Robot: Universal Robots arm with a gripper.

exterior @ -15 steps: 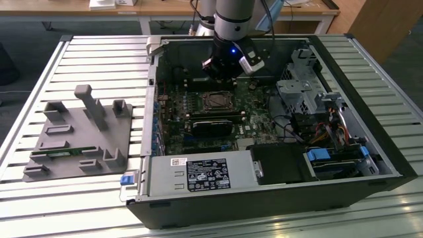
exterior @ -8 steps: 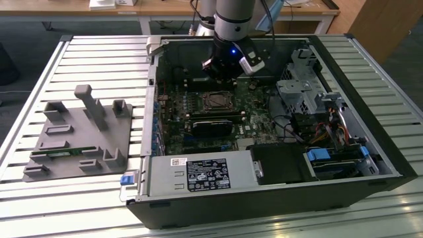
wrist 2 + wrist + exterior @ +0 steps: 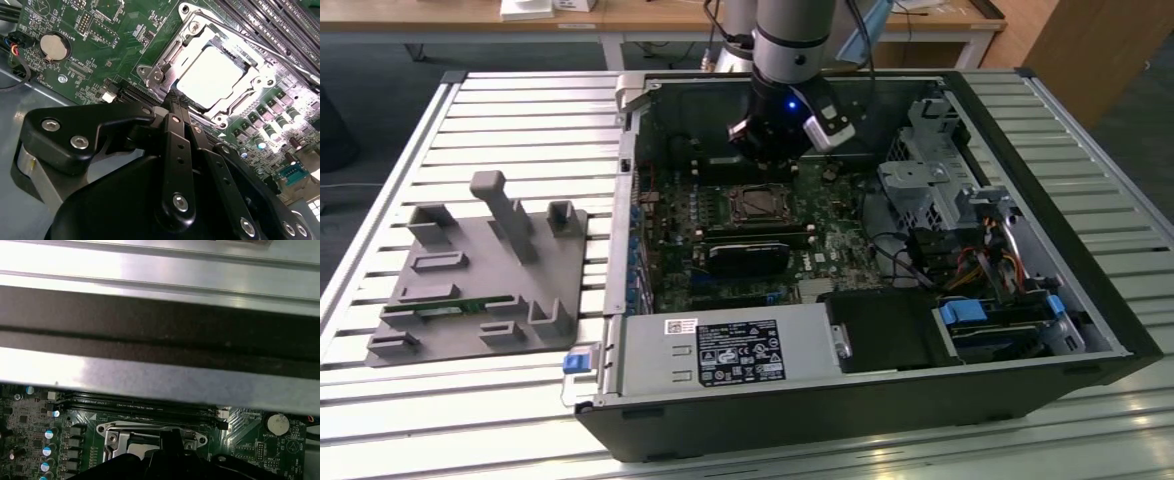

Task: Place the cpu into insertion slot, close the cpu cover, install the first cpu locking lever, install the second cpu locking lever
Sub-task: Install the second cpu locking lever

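Two of the four steps look done. The cpu [image 3: 210, 77] lies flat in the insertion slot [image 3: 758, 205] just ahead of the tool's tips. The cpu cover [image 3: 172, 52] is folded down around it, its window framing the pale top of the chip. I therefore judge the work to stand at the locking levers.

The tool [image 3: 177, 102] hangs low inside the open computer case [image 3: 1087, 250]. Its fingers [image 3: 172, 130] are pressed together with nothing visible between them, and the tips are just beside the near edge of the cover. A thin metal rod [image 3: 265, 50] along the side of the cover away from the tool looks like one lever. Whether it is hooked under its catch I cannot tell.

Seating a lever calls for a narrow tip laid on thin wire, pressed down and then sideways under a small hook. A slip would land on the board.

Room is tight. The long memory slots [image 3: 280, 25] run just beyond the cover from the tool, and a row of capacitors [image 3: 270, 132] stands close on one flank. A coin battery [image 3: 54, 46] sits off the other flank. The case wall [image 3: 160, 385] rises near the tool in the first wrist view.

In the exterior view a long black card [image 3: 747, 250] lies just past the slot from the tool. The drive cage [image 3: 921, 185] and loose cables [image 3: 974, 265] are off to the side. A grey fixture [image 3: 487, 270] rests on the counter [image 3: 520, 110], well apart from the tool and outside the case.
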